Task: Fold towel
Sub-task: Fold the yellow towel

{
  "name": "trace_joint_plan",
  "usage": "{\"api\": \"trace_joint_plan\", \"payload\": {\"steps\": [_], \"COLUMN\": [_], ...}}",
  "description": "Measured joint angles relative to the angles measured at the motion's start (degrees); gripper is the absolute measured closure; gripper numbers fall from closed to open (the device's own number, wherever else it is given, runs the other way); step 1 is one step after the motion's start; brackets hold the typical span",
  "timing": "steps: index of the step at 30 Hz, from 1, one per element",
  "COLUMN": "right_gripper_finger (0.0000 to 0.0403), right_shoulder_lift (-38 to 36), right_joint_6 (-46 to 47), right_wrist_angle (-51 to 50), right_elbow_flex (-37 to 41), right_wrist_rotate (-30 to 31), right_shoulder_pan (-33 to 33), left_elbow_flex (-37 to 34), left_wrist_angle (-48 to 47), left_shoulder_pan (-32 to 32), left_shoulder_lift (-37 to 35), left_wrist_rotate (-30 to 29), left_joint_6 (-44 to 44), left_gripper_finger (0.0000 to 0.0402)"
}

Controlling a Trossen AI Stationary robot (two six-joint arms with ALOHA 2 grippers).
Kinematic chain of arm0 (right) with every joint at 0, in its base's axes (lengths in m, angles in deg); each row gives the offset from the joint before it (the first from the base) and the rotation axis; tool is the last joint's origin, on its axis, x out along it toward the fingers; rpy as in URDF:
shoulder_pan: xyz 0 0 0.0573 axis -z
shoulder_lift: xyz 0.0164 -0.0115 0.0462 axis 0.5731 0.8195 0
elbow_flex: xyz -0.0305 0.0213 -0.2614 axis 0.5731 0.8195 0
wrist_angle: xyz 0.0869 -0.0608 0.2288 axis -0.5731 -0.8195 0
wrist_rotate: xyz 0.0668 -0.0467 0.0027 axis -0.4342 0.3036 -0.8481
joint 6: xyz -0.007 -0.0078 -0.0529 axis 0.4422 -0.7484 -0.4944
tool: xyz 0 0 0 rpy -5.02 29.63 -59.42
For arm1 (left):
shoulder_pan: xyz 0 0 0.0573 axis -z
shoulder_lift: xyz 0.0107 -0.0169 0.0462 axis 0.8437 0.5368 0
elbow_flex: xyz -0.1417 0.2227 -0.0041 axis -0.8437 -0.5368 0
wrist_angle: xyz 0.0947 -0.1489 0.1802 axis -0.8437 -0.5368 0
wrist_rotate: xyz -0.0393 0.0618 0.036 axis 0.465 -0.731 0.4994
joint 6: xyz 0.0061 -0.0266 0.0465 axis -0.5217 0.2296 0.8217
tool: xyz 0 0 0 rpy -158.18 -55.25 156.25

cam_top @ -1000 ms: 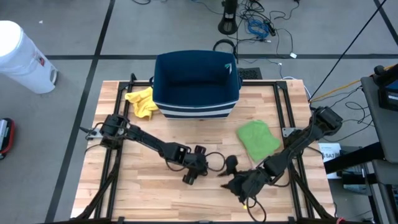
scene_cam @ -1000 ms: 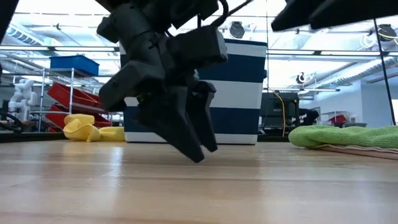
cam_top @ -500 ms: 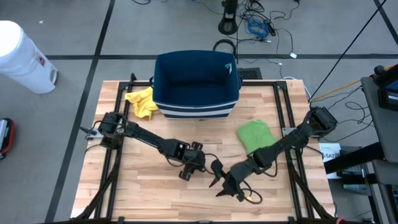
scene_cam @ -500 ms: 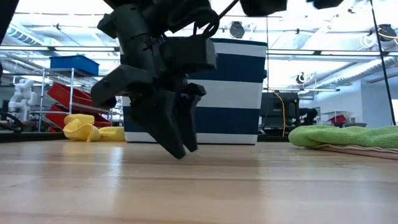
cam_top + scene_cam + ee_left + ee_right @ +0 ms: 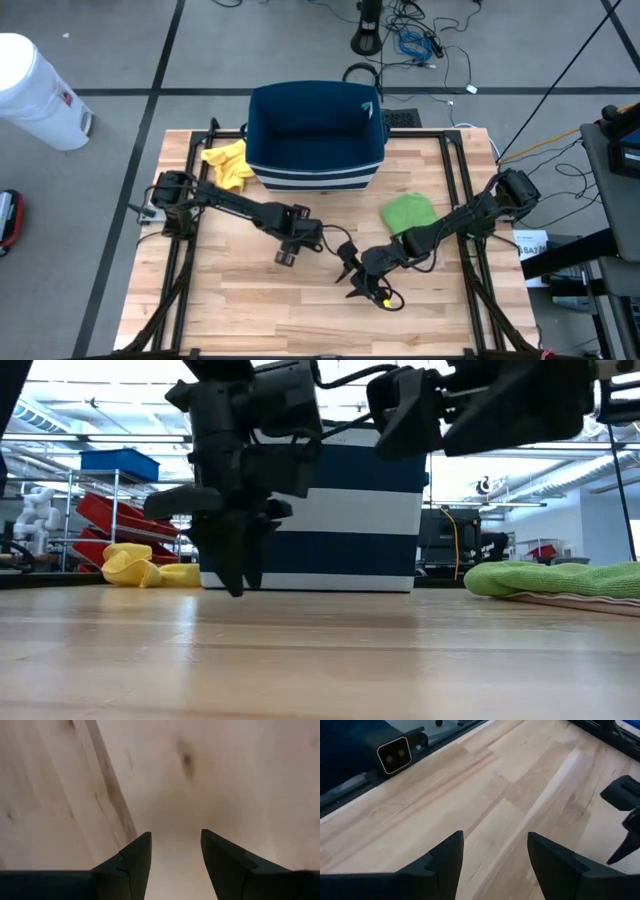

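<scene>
Towel (image 5: 410, 212) folded — high view; left wrist view — bare table (image 5: 225, 775) only

left gripper (image 5: 287, 250) narrowed, right gripper (image 5: 347, 276) moved left

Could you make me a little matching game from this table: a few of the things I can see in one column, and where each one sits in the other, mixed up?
Things:
1. green towel
2. yellow cloth
3. blue bin
4. left hand

Places:
A. at the table's back edge, in the middle
B. over bare wood near the table's middle, holding nothing
C. lying flat on the table's right half, in front of the bin
D. bunched beside the bin's left wall

Pairs: 1-C, 2-D, 3-A, 4-B
</scene>
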Motion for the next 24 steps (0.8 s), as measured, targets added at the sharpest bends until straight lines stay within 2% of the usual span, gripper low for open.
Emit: {"api": "trace_joint_plan", "payload": {"steps": [5,12,17,24], "right_gripper_finger": [0.0196,0.0196,0.0196,0.0196], "right_shoulder_lift": [0.0,0.0,0.0,0.0], "right_joint_6": [0.3,1.7,2.2,2.9], "right_wrist_angle": [1.4,1.5,2.4,4.0], "right_elbow_flex": [1.6,2.6,3.9,4.7], "right_wrist_rotate": [0.0,-0.1,0.0,0.0], "right_shoulder_pan": [0.3,0.3,0.3,0.4], "left_elbow_flex": [-2.8,-3.7,-4.0,-4.1], "left_wrist_angle": [2.1,2.3,1.1,-0.4], "left_shoulder_pan": [-3.6,-7.9,-9.1,-11.2], "left_shoulder_lift": [-0.2,-0.9,-3.2,-9.9], "left_wrist_rotate": [1.1,6.3,4.3,4.7], "left_joint_6": [1.7,2.9,3.8,3.4], "left_gripper_finger": [0.0225,0.0225,0.0225,0.0225]}}
